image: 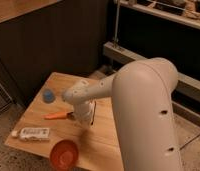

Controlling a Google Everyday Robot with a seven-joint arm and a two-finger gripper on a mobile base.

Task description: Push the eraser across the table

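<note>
The light-brown wooden table (pixel 100 147) stands in the middle of the camera view. My white arm reaches over it from the right, and the gripper (pixel 84 119) is low over the tabletop near its centre. A thin dark strip (pixel 92 113) shows at the gripper's right side; it looks like the eraser, mostly hidden by the wrist. An orange carrot (pixel 57 116) lies just left of the gripper, with its near end close to it.
A small blue cup (pixel 48 95) stands at the table's far left. A white tube (pixel 34 133) lies at the front left. An orange-red bowl (pixel 64 154) sits at the front edge. Dark walls and metal shelving stand behind the table.
</note>
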